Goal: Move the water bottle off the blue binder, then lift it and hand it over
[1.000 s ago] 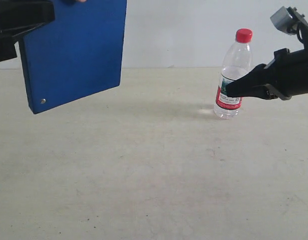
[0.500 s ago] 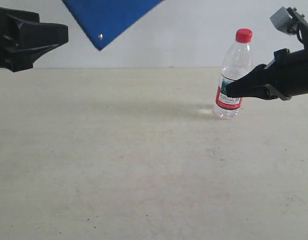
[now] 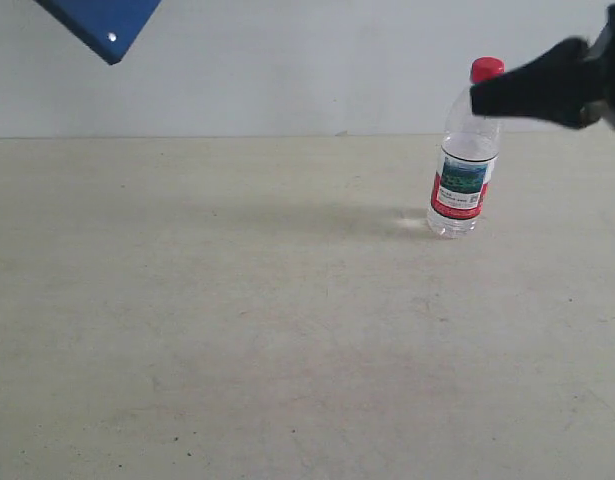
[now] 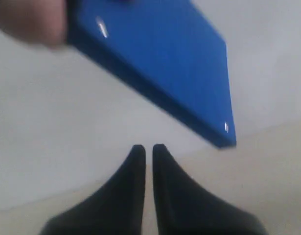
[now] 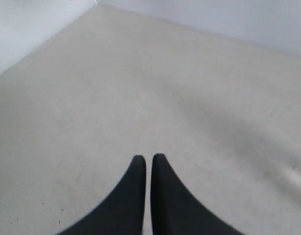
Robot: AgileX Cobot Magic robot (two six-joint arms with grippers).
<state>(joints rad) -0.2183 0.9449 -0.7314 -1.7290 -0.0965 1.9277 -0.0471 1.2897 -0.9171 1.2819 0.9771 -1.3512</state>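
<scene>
Both of your grippers are pinched together on nothing. Your left gripper (image 4: 143, 148) has its fingers tip to tip and empty, pointing toward the pale wall (image 4: 267, 44). The flat deep-blue hard-cover binder (image 4: 160, 63) hangs in the air above and ahead of those tips, tilted and not touching them, with a silver rivet (image 4: 226, 127) on the corner nearest you. A blurred pinkish shape (image 4: 28, 22) sits at the binder's near end. It is likely a person's hand taking the binder's weight, so read the handover as done on your side, though it's too blurred to be sure. The exterior view shows only one corner of the binder, high up and well apart from the rest.

Your right gripper (image 3: 477, 98) is also closed and empty; its wrist view shows only the beige table (image 5: 91, 98) under the tips. The small clear plastic water bottle with red cap (image 3: 465, 150) stands upright on the table, off the binder, just below your right fingertips. The tips sit level with its neck, but contact can't be told from this angle. The bottle is probably parked there to free the binder.

Nothing else is near either gripper and nothing blocks you. One risk: the right arm is close to the bottle's top, so a sideways swing could tip it.
</scene>
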